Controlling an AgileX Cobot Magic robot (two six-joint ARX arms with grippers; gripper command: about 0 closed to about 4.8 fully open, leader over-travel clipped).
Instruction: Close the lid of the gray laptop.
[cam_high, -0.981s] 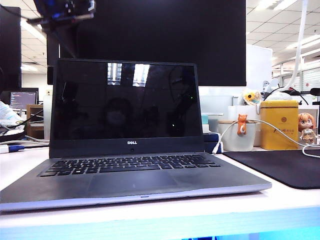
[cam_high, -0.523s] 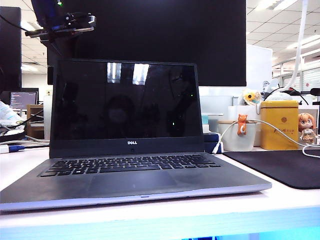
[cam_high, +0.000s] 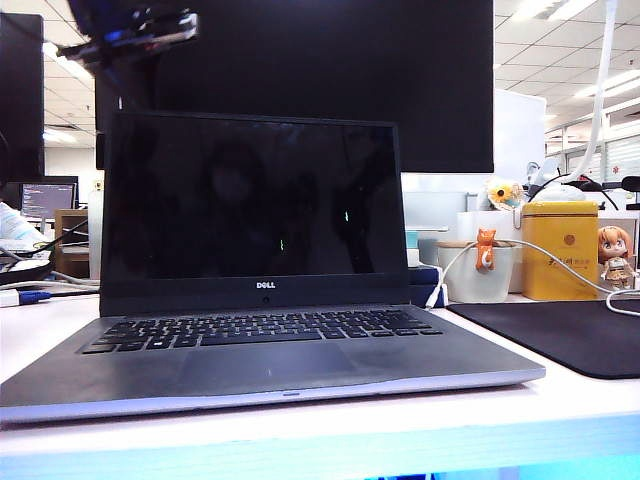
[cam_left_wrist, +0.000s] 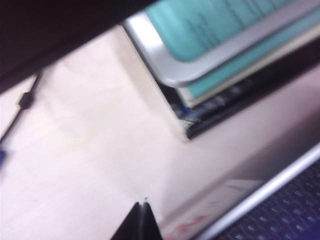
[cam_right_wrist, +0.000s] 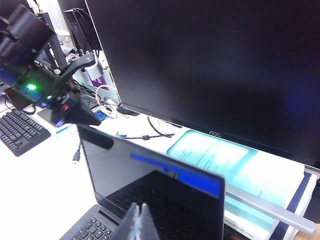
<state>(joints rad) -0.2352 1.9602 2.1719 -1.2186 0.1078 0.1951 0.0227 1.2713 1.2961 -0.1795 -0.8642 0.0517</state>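
Observation:
The gray laptop (cam_high: 270, 365) stands open on the desk, keyboard toward the exterior camera. Its lid (cam_high: 250, 200) is near upright, with a dark screen and a DELL logo. My left arm (cam_high: 140, 35) hangs above and behind the lid's top left corner. In the left wrist view, my left gripper (cam_left_wrist: 144, 204) is shut and empty beside the lid's outer face, by its red-lettered sticker (cam_left_wrist: 192, 226). My right gripper (cam_right_wrist: 140, 206) is shut and empty, hovering above the lid (cam_right_wrist: 165, 185) on the screen side. It does not show in the exterior view.
A large black AOC monitor (cam_high: 400, 80) stands close behind the laptop, over a teal book (cam_right_wrist: 215, 155). At the right are a black mat (cam_high: 560, 330), a white cup (cam_high: 478, 270), a yellow tin (cam_high: 558, 250), a figurine (cam_high: 612, 255) and a white cable (cam_high: 560, 265).
The lid has tipped slightly forward toward the keyboard, and the ceiling-light reflections have left the screen. My left arm has shifted a little behind its top corner.

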